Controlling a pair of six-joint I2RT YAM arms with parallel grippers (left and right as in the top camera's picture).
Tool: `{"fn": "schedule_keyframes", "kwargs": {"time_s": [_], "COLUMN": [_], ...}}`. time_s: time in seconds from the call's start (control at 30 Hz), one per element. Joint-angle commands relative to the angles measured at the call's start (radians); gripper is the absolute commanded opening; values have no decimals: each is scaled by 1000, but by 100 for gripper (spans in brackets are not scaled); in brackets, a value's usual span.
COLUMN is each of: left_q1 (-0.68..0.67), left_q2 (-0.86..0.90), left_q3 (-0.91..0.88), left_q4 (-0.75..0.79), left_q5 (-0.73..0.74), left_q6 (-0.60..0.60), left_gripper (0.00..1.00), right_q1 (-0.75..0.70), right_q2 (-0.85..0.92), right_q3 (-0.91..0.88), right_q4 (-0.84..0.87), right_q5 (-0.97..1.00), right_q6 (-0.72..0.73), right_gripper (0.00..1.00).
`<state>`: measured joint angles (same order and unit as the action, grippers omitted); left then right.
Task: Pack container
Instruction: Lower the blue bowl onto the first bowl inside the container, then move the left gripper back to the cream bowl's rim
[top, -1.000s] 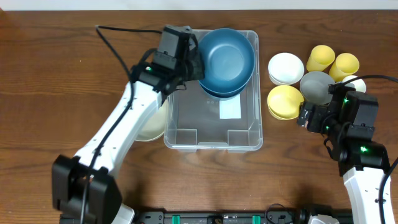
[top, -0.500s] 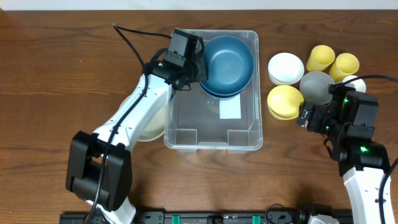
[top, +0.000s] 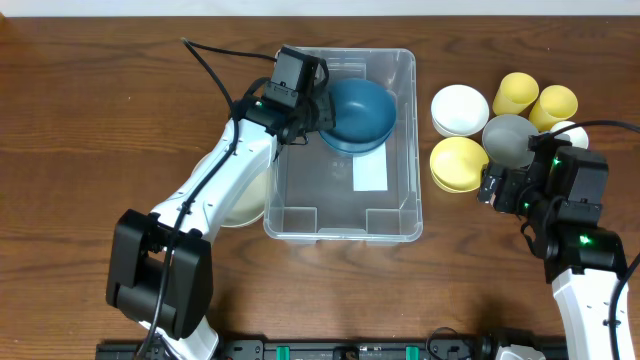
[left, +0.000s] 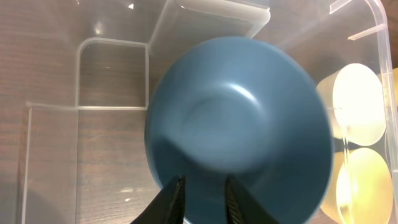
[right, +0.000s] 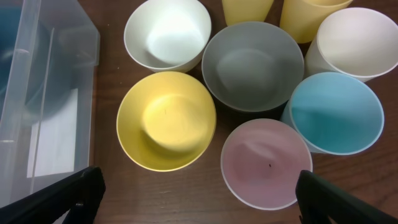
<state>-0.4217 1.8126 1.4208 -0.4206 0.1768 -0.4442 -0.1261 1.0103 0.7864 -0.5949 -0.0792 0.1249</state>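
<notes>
The container (top: 340, 236), a large clear bin with a white label on its base, stands mid-table. A blue bowl (top: 358, 113) sits low in its far end and looks blurred in the left wrist view (left: 239, 118). My left gripper (top: 318, 108) hangs at the bowl's left rim. Its jaws (left: 203, 199) stand a little apart over the rim, not clamped on it. The container wall (left: 112, 74) shows behind the bowl. My right gripper (right: 202, 199) is wide open and empty above the table, just in front of the dishes, at the right in the overhead view (top: 490, 188).
Right of the container stand a yellow bowl (top: 458, 164), a white bowl (top: 459, 108), a grey bowl (top: 508, 140) and two yellow cups (top: 518, 93). A pink cup (right: 266, 163), a light blue cup (right: 336, 112) and a white cup (right: 351, 37) stand close by. A cream bowl (top: 250, 195) lies left of the container.
The blue bowl has dropped from rim height down into the container's far end. The left jaws have parted slightly. The right arm has not moved.
</notes>
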Motion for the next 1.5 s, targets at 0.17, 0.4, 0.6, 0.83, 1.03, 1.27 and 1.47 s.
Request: {"fn": "schedule_keyframes", "kwargs": {"time_s": [0.17,0.4,0.6,0.83,1.03,1.27,1.47], "left_q1": [0,3,22,145,264,358,429], "left_q2": [-26,-159,-327,-476,-481,-466,-466], "left_q3": [12,14,14,14,2,-108,-257], "left_q4": [1,-22,-187,-479,-650,-664,-567], "left_q5": [-12,-23,-302,-533,-531,-431,-296], "left_q6": [7,6,27,26,1,-24,-5], "left_gripper": [23,23,25,29,39,45,45], "right_q1": [-4,-4,-4,-4,-4,-4,-4], "right_q2": [-4,-4,-4,-4,-4,-4,-4], "right_q3": [13,13,13,13,13,13,13], "right_q4": [-1,-1,-1,-1,-1,-1,-1], "right_q5": [-7,-7,-7,-7,-7,-7,-7], "right_q6": [-7,-7,-7,-7,-7,-7,-7], "right_gripper": [99,99,99,99,99,99,99]}}
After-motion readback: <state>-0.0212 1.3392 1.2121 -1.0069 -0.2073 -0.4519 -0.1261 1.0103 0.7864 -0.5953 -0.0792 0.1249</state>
